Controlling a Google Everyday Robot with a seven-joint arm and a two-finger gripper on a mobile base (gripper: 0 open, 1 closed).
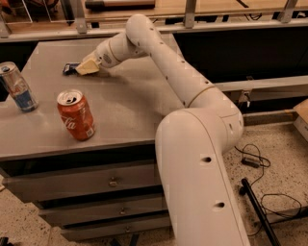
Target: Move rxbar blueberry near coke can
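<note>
Premises present as a robotics lab or workshop. Supporting evidence follows. A grey metal drawer cabinet (110, 182) serves as the work surface, and the gripper (82, 68) sits low over the far part of its top. A metal railing (190, 12) runs behind the gripper. Well below the gripper lies a speckled terrazzo floor (284, 144) with loose black cables (250, 162) strewn across it.

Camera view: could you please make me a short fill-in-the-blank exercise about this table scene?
1. The coke can stands upright on the table; its colour is ____.
2. The gripper is at the rxbar blueberry, near the table's ____ edge as seen from the camera.
3. The cans on the table number ____.
Missing words: red; far; two.
</note>
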